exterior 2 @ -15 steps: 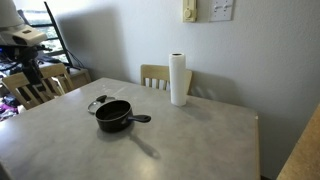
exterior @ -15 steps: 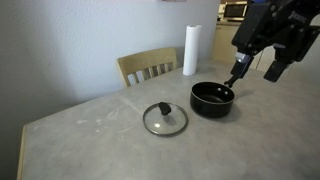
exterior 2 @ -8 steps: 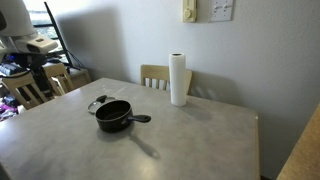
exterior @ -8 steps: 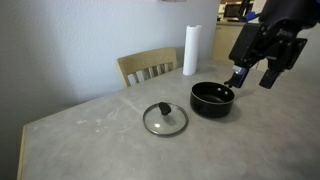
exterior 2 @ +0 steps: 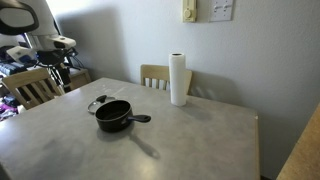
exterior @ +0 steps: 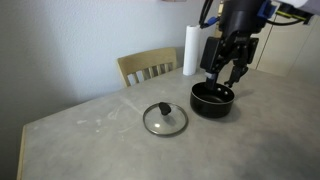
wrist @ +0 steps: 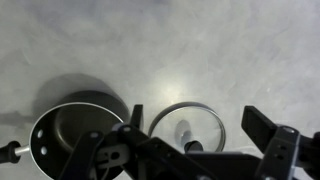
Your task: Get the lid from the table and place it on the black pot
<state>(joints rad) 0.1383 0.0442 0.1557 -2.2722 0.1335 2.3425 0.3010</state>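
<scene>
My gripper (exterior: 226, 74) hanging wide open and empty above the black pot (exterior: 212, 100), the lid (exterior: 165, 119) lying flat on the table (exterior: 90, 140) just beside the pot, knob up, untouched, paper towel roll (exterior: 190, 50) upright behind them, wooden chair (exterior: 148, 66) beyond

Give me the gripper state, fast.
Gripper: open, holding nothing; the round clear glass lid lies on the grey stone-like table.
</scene>
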